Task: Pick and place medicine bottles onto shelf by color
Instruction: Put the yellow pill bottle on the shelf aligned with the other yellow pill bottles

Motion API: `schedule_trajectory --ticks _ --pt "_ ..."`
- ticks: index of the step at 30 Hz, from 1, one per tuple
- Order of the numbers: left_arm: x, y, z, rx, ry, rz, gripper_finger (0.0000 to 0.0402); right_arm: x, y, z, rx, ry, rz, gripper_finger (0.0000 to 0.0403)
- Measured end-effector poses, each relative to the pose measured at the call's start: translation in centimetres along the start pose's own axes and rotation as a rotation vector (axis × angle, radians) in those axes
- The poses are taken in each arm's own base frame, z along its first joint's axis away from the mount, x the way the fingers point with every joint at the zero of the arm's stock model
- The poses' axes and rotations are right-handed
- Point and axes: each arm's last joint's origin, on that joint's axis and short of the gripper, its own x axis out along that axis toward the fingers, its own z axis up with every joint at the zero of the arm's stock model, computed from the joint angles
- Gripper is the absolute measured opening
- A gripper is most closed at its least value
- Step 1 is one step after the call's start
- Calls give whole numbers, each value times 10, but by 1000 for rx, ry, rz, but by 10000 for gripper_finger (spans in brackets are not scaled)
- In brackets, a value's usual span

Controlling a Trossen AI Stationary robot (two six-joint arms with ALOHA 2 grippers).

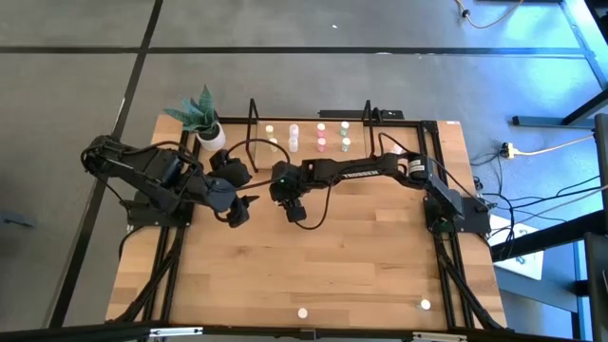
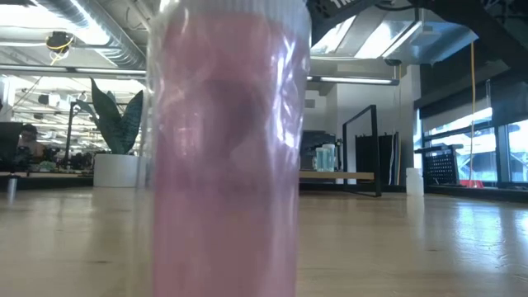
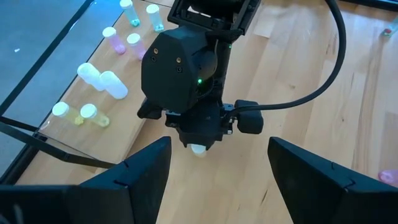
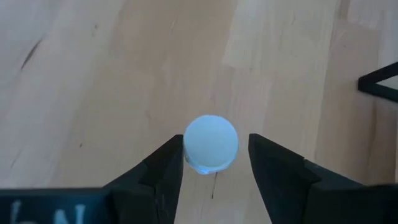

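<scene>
Left gripper (image 1: 239, 211) is held with fingers spread, empty, left of centre. Right gripper (image 4: 214, 163) is parted around a small white cylindrical bottle (image 4: 211, 143) on the wooden tabletop (image 1: 332, 275), just before the light wooden shelf (image 1: 309, 136).

left end effector (image 1: 243, 211): open, idle | right end effector (image 4: 214, 163): pointing down, fingers parted

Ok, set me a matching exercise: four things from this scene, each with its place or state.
Things:
1. white bottle
2. pink bottle
3. plant
4. left gripper

Place or state:
A. beside the shelf
B. open, empty
C. right in front of the low camera
D. between the right gripper's fingers

Pairs: 1-D, 2-C, 3-A, 4-B.
</scene>
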Motion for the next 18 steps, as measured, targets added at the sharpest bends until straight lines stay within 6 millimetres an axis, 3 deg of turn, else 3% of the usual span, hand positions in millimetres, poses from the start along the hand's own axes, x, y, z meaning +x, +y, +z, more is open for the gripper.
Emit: schedule_trajectory --ticks 8,18 --pt "0 0 0 0 0 0 262 -2 1 -1 7 19 8 184" --pt "0 0 0 -6 0 -1 262 -26 4 4 46 40 35 184"
